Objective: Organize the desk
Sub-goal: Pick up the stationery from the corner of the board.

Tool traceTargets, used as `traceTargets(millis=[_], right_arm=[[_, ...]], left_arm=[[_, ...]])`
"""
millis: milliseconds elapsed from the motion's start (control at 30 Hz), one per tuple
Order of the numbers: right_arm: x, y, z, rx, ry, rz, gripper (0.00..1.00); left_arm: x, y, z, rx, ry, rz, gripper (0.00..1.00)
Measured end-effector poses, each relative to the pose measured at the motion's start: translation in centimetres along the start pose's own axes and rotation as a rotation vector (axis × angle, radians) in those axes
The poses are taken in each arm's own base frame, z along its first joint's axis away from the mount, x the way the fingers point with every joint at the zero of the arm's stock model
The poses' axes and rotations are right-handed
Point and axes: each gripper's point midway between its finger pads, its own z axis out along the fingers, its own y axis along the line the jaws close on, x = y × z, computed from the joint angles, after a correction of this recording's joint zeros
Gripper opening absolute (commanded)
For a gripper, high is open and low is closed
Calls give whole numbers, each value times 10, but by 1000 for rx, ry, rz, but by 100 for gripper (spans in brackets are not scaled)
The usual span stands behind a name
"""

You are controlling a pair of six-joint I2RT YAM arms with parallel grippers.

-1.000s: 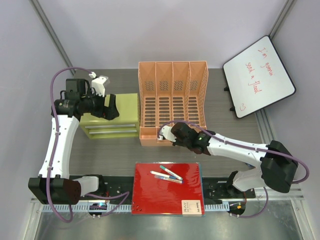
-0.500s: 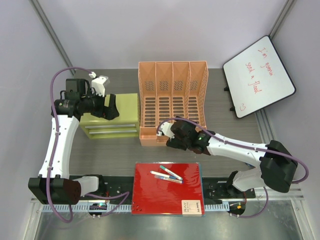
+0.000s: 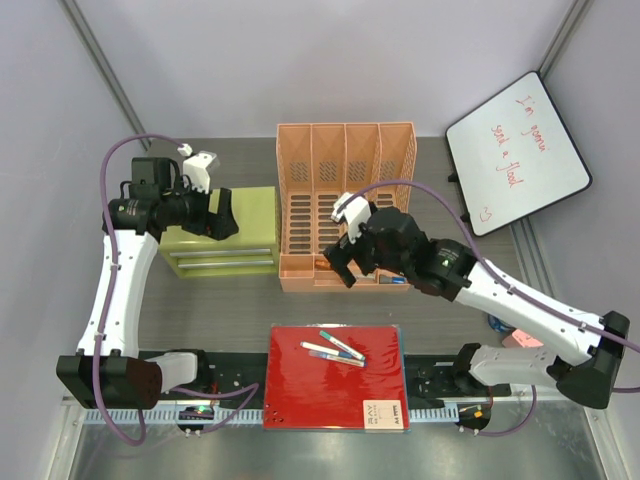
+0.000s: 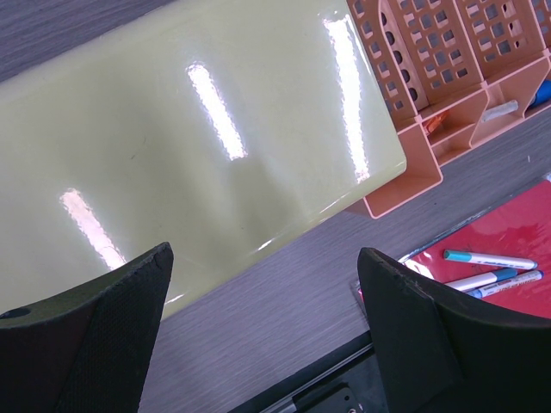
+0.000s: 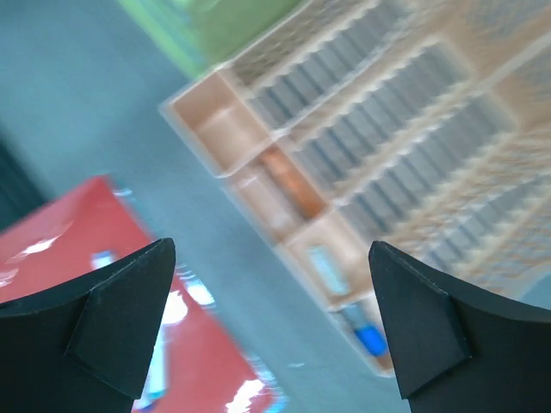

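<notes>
Desk (image 3: 240,310), flat dark grey wood-grain top, left tool (image 3: 228,216) spread wide, right tool (image 3: 345,258) spread wide, neither pinching anything

Light: bright, even, from overhead; soft shadows on the table (image 3: 230,310) under my arms. Glare: white streaks across the cabinet (image 4: 172,172) top, left wrist view. Blur: my right wrist view smeared throughout; rack (image 5: 387,146) and red board (image 5: 60,215) unsharp.

Desk (image 3: 225,310) with cabinet (image 3: 255,215), rack (image 3: 325,180), folder (image 3: 320,390)
</notes>
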Motion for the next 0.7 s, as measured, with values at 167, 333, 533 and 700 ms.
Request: traceTargets(millis=[167, 333, 533, 700], right_arm=[[57, 54, 11, -191, 214, 225, 100], [108, 74, 11, 119, 493, 54, 100], [107, 81, 4, 305, 459, 11, 69], [131, 86, 3, 232, 508, 69, 78]], left_arm=[[0, 0, 0, 1, 0, 0, 88], [-3, -1, -2, -2, -8, 3, 88], [-5, -1, -4, -3, -11, 5, 88], [-6, -1, -4, -4, -13, 7, 88]])
